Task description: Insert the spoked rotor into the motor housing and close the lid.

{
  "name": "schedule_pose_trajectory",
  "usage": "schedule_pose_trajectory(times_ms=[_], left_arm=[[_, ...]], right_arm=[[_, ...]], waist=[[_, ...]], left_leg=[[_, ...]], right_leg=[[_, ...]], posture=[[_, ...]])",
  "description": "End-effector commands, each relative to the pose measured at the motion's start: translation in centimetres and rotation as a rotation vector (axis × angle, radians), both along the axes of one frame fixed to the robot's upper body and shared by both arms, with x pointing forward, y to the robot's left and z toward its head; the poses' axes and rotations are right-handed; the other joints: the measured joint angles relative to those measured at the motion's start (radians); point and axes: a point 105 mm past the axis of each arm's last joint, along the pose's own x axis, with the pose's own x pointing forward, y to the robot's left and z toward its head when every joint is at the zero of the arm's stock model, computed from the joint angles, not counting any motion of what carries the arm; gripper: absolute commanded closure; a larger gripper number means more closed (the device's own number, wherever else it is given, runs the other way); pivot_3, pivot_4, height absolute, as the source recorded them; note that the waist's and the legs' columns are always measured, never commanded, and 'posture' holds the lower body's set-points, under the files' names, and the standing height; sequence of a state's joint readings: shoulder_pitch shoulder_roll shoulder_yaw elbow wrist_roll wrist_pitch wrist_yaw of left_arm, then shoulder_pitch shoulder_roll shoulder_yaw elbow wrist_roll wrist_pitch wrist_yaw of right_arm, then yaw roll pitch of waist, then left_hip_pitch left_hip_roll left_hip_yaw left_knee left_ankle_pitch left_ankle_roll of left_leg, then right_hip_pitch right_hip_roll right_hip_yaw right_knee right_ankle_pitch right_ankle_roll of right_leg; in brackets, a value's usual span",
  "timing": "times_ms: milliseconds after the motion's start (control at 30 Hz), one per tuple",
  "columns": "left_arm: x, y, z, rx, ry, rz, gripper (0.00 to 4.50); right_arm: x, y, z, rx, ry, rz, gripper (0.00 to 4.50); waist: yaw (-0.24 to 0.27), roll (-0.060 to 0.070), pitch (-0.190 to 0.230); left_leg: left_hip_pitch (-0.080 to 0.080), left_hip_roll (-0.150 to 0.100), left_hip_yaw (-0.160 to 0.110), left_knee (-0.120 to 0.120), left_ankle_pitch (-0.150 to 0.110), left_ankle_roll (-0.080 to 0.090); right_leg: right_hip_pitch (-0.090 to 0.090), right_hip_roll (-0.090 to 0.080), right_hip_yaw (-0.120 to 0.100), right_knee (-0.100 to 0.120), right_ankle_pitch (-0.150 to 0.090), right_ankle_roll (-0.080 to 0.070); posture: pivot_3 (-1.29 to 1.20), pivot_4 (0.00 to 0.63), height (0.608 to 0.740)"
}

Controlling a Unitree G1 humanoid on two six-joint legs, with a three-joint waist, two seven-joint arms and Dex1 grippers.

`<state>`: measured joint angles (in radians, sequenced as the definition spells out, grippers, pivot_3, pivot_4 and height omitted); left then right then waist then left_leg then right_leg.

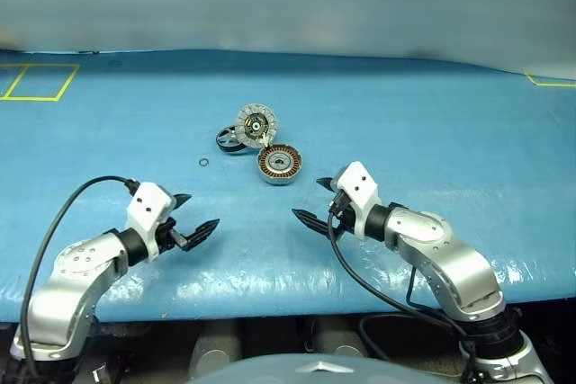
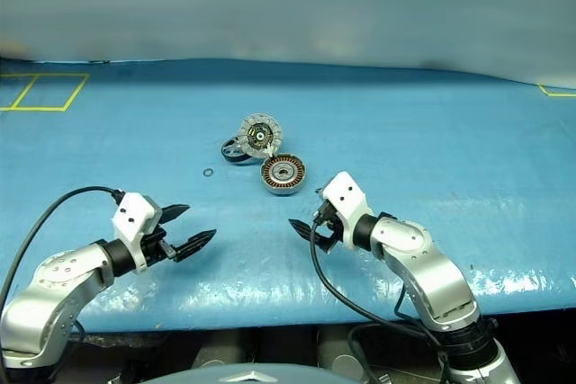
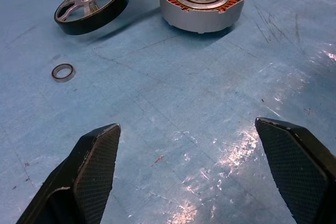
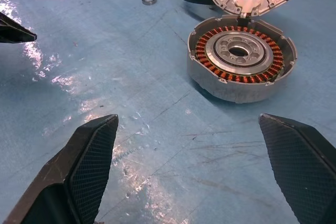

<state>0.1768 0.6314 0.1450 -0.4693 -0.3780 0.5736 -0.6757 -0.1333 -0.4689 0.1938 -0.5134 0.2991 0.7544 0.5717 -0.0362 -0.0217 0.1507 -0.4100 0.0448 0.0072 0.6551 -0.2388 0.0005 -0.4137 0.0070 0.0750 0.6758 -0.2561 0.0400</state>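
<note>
Nearest us, our left gripper [image 1: 199, 213] and right gripper [image 1: 310, 201] hover over the blue mat [image 1: 432, 141], both spread wide and empty, their black pads cross-hatched. Beyond them sits the motor housing [image 1: 279, 165], grey-walled with copper windings ringing a silver centre. Leaning on its far rim, the lid [image 1: 256, 123] shows its radial face and partly hides the black spoked rotor [image 1: 231, 139]. A small metal ring [image 1: 203, 163] lies apart

Both arms are silver-grey shells with white wrist blocks; black cable loops off each; the fingers [image 3: 97, 163] have cross-hatched black pads
</note>
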Motion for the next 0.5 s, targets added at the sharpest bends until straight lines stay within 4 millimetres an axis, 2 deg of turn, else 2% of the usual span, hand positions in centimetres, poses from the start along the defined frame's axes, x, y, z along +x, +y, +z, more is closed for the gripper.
schedule_pose_trajectory(times_ms=[33,500], left_arm=[[0.37,0.27,0.81,-0.012,-0.047,0.005,0.04],[0.78,-0.16,0.49,-0.031,-0.047,0.001,0.04]], right_arm=[[-0.24,0.30,0.92,0.018,-0.017,0.031,0.00],[-1.08,1.25,0.96,-0.013,-0.032,0.101,0.00]], waist=[[0.000,0.000,0.000],[0.000,0.000,0.000]], left_leg=[[0.000,0.000,0.000,0.000,0.000,0.000],[0.000,0.000,0.000,0.000,0.000,0.000]], right_leg=[[0.000,0.000,0.000,0.000,0.000,0.000],[0.000,0.000,0.000,0.000,0.000,0.000]], posture=[[0.00,0.150,0.740],[0.00,0.150,0.740]])
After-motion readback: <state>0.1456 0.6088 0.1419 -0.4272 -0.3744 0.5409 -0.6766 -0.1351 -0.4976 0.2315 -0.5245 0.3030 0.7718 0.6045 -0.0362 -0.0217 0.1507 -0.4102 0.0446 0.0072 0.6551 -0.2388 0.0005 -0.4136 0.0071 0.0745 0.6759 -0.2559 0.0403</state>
